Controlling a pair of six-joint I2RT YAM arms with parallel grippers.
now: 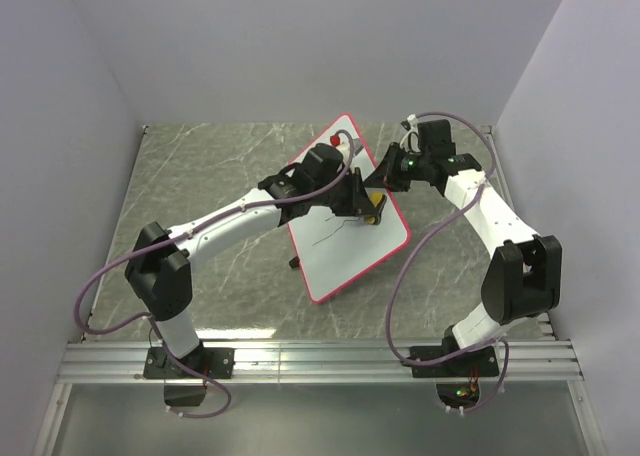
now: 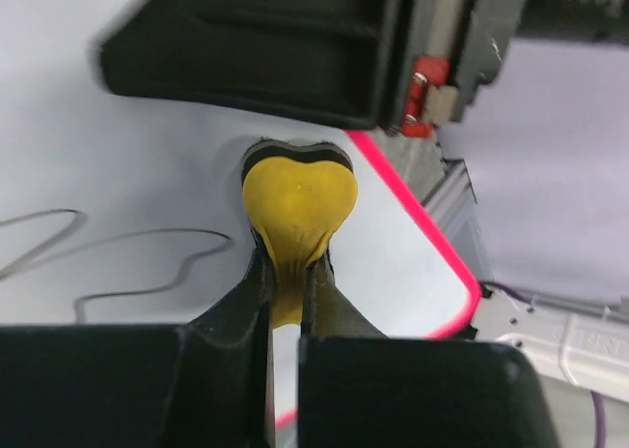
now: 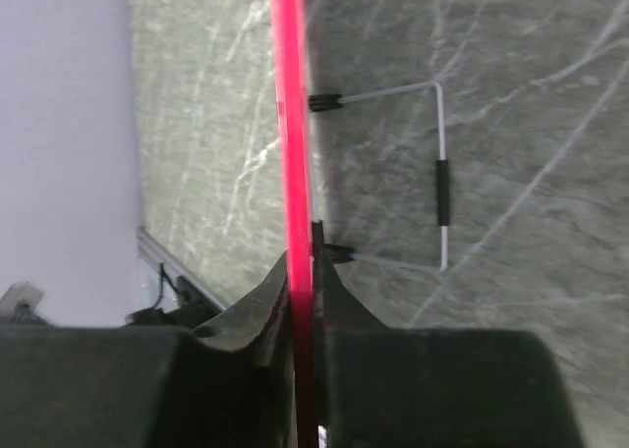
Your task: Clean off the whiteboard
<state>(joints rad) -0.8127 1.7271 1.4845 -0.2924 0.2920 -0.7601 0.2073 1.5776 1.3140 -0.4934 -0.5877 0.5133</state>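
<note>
The whiteboard (image 1: 345,246), white with a red-pink frame, stands tilted in the middle of the table with thin black scribbles (image 1: 328,234) on it. My left gripper (image 1: 362,212) is shut on the small yellow eraser (image 2: 298,204) and presses it against the board's face (image 2: 118,153), right of the scribbles (image 2: 147,242). My right gripper (image 1: 385,176) is shut on the board's red-pink right edge (image 3: 293,153), which I see edge-on between the fingers (image 3: 329,281).
The board's wire stand (image 3: 440,173) rests on the grey marbled tabletop (image 1: 220,176) behind the board. A red part of my left arm shows near the board's far corner. Grey walls close in the table; a metal rail (image 1: 320,361) runs along the near edge.
</note>
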